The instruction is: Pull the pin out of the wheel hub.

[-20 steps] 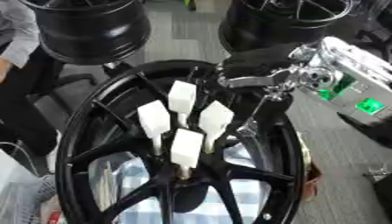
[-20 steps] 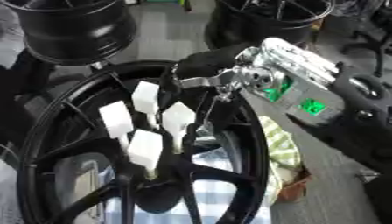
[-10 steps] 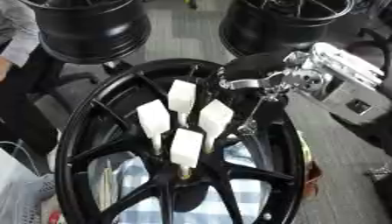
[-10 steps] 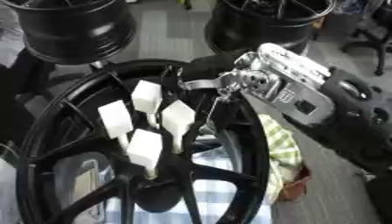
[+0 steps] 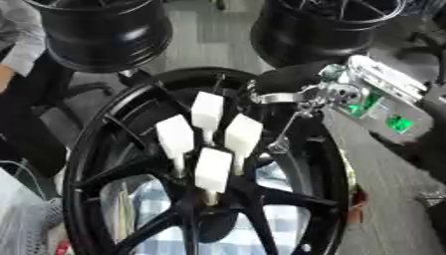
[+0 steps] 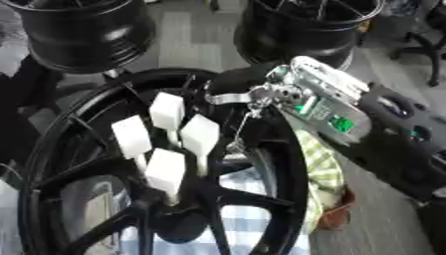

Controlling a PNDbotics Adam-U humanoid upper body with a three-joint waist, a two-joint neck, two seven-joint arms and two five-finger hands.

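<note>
Your right robot hand (image 5: 292,94), fingers unreadable, is hovering upper right of the upright pins (image 5: 207,111), which are standing lower left in the hub (image 5: 205,199).

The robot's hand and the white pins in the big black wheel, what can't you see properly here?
- Right hand: in both eye views its fingers blur against the black rim, so open or shut cannot be told.
- Four white block-topped pins: their lower ends are hidden where they enter the hub.
- Large black spoked wheel: its lower part is cut off by the bottom edge.
- Left hand: in no view.
</note>
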